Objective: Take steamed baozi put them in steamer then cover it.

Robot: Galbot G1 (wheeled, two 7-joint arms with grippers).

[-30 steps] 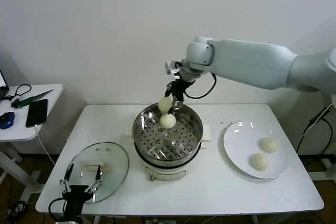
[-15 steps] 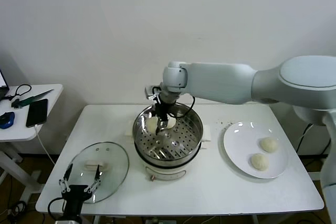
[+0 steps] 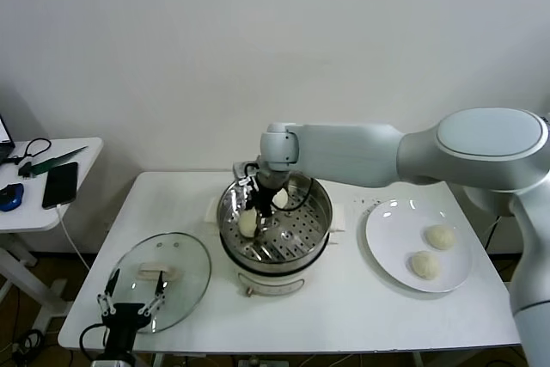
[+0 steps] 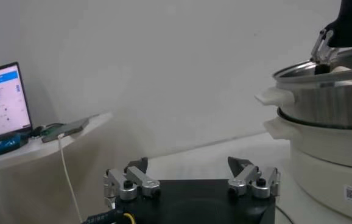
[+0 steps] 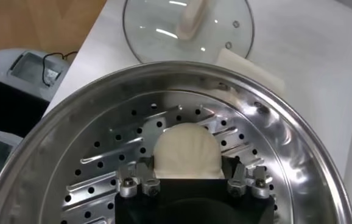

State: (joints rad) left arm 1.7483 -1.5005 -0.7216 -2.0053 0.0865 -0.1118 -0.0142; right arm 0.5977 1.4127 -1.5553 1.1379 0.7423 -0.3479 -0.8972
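Note:
The steel steamer [image 3: 320, 214] stands mid-table, its rim [image 5: 288, 143] filling the right wrist view. My right gripper [image 3: 250, 206] reaches down into its left side, shut on a steamed baozi [image 3: 247, 223], and the fingers press both flanks of that bun [image 5: 185, 149] low over the perforated insert. A second baozi [image 3: 279, 198] lies at the back of the insert. Two more [image 3: 441, 236] [image 3: 423, 265] sit on the white plate [image 3: 388, 231]. The glass cover [image 3: 185, 274] lies flat at the front left. Beside it my left gripper [image 3: 131, 302] stays parked and open [image 4: 191, 176].
A low side table [image 3: 39, 212] to the left carries a phone [image 3: 60, 185], cables and a mouse, with a laptop [image 4: 4, 100] behind. The cover [image 5: 188, 24] lies just past the steamer's rim. The steamer's white handle [image 4: 272, 97] juts toward the left gripper.
My right arm swung left and lowered the baozi from above the steamer's back rim down into the left side of the insert. The left arm has not moved.

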